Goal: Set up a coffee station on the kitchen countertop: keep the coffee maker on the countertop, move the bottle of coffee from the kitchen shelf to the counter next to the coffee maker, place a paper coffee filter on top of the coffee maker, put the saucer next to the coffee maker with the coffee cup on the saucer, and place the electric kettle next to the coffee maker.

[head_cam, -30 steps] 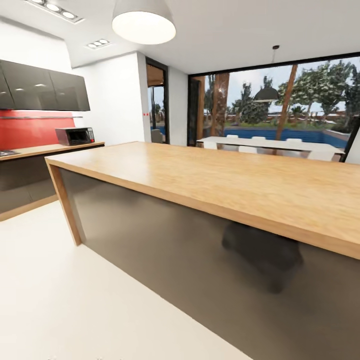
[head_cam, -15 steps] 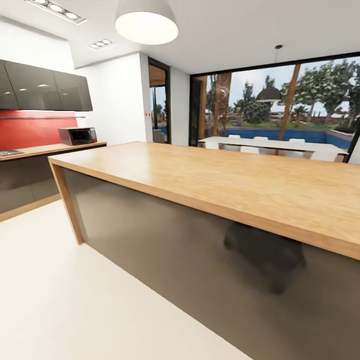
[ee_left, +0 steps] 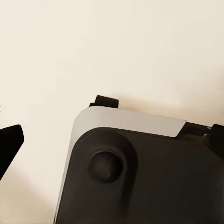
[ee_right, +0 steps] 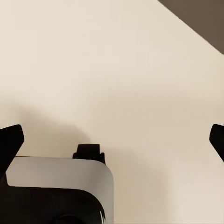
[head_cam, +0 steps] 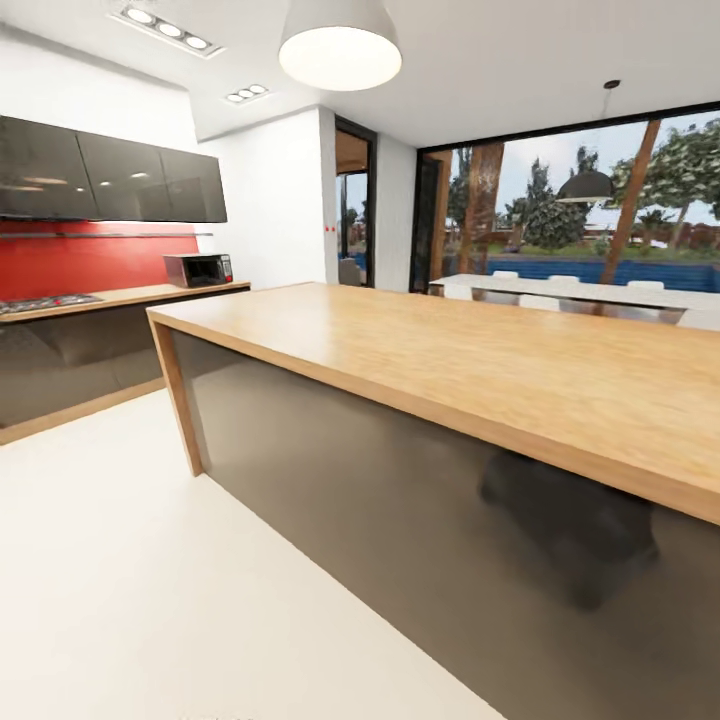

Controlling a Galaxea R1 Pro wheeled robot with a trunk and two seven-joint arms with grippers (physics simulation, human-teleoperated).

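Observation:
A stretch of the kitchen countertop (head_cam: 120, 296) runs along the far left wall over dark grey cabinets, below a red backsplash. The coffee maker, bottle of coffee, paper coffee filter, saucer, coffee cup and electric kettle are out of view. In the left wrist view my left gripper (ee_left: 113, 140) hangs open over my own dark base and the pale floor, with a fingertip (ee_left: 9, 145) at each side edge. In the right wrist view my right gripper (ee_right: 114, 140) is open too, its fingertips (ee_right: 10, 140) wide apart above the floor, holding nothing.
A big orange-brown wooden table (head_cam: 480, 365) with a dark glossy front fills the middle and right. A microwave (head_cam: 198, 269) and a hob (head_cam: 40, 302) sit on the far counter. White floor (head_cam: 150, 560) lies open at the left. Glass doors (head_cam: 600, 220) stand behind.
The whole head view has slid rightward, so the camera has turned left and more of the left counter shows. Nothing in the room itself has moved.

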